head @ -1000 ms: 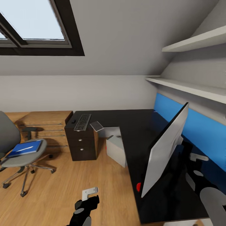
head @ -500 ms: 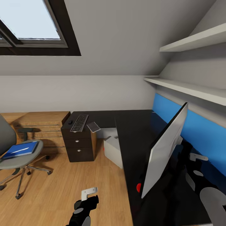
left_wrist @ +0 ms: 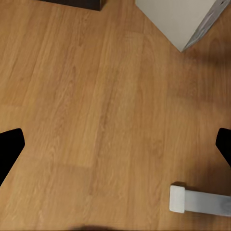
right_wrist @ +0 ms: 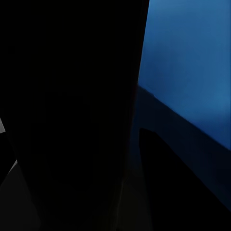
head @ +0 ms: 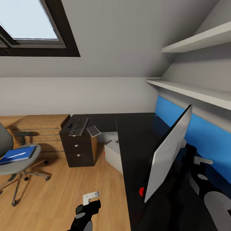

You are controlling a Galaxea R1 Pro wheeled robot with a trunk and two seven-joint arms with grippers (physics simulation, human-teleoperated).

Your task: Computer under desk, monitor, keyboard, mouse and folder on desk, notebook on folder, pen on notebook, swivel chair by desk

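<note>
At the far left of your head view sits the grey swivel chair [head: 14, 160] on the wooden floor [head: 57, 192], well apart from the desk, with the flat blue folder [head: 17, 154] lying on its seat and a thin pale pen-like strip on top of it. Right of that, a dark drawer unit [head: 78, 147] carries the grey keyboard [head: 79, 126], a small black mouse [head: 70, 125] just beside its left edge, and a tilted grey notebook-like slab [head: 93, 130] at its right edge. The white computer case [head: 113, 155] stands on the floor, tucked partly under the black L-shaped desk [head: 134, 141].

Your left arm hangs low over the bare floor, its black left gripper [head: 91, 200] pointing down and forward; in the left wrist view the two dark fingertips [left_wrist: 9, 149] sit wide apart at the edges, nothing between them.

Over the desk, the thin silver-backed monitor [head: 168, 150] is held edge-on by your right gripper before the blue wall panel [head: 199, 134], a small red dot at its base. Your right arm reaches in behind the monitor, close to the blue panel; its wrist picture is mostly dark.
</note>
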